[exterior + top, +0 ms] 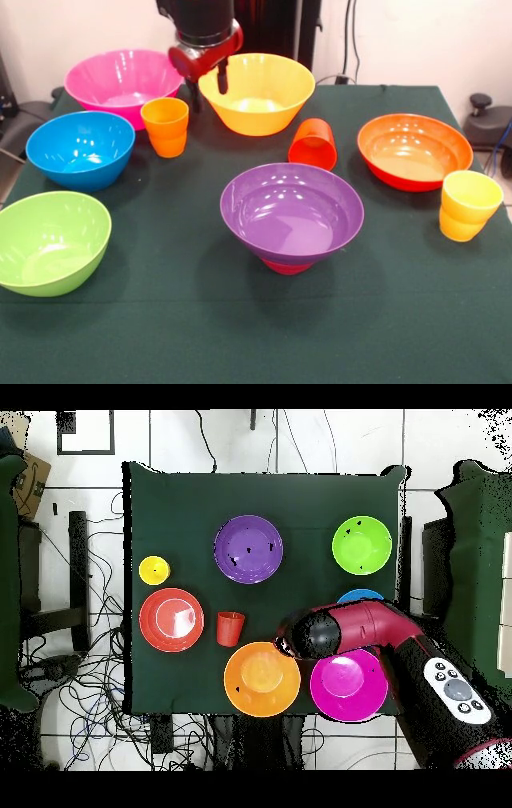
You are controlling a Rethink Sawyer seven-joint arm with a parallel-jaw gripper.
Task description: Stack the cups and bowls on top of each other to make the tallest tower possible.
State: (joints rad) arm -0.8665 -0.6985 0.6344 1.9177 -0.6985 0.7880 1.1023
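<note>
Front view
Table (176, 320): covered in dark green cloth; all items stand on it.
Gripper (206, 90): hangs from the red and black arm between the pink bowl and the yellow bowl, above the cloth.
Fingers (222, 78): two dark tips show below the red wrist, fully open, nothing held.
Pink bowl (122, 82): upright, far left, just behind the ribbed orange cup.
Yellow bowl (258, 93): upright, just beside the gripper.
Ribbed orange cup (166, 126): upright, between the pink bowl and the blue bowl.
Blue bowl (80, 150): upright, left side.
Green bowl (50, 242): upright, near left corner.
Red-orange cup (313, 144): lying tipped, mouth toward the camera, between the yellow bowl and the purple bowl.
Purple bowl (291, 211): centre, sitting on a small red bowl (286, 266) of which only the lower part shows; this is the only stack.
Orange-red bowl (414, 150): upright, right side.
Yellow cup (469, 206): upright, near the right edge, just in front of the orange-red bowl.

Overhead view
Arm (400, 649): reaches in from the lower right and covers most of the blue bowl (360, 596).
Gripper: hidden beneath the wrist; fingers cannot be judged here.
Bowls and cups: all apart from one another, save the purple bowl's stack.
</note>
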